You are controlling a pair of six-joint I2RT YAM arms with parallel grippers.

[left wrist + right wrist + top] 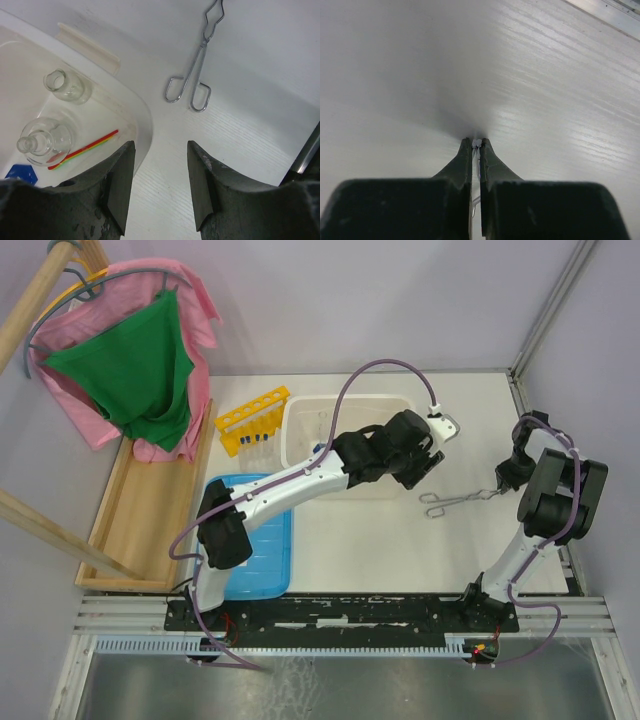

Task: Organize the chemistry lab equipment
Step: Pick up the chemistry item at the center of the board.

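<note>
My left gripper (425,465) is open and empty, hovering over the table just off the right corner of the white tub (142,107); its jaws (161,150) stand wide apart. In the tub lie two clear glass flasks (44,142) (65,86), thin red and green rods (85,149) and a blue cap (20,173). The metal tongs (197,70) lie on the table, loop handles toward my left gripper. My right gripper (476,142) is shut on the tongs' thin tip end (455,502). The yellow rack (252,418) with blue-capped tubes stands left of the tub.
A flat blue ribbed lid (268,545) lies at the near left, partly under the left arm. A long wooden tray (140,510) and hanging pink and green cloths (135,365) are at the far left. A metal frame post (545,320) rises at the right.
</note>
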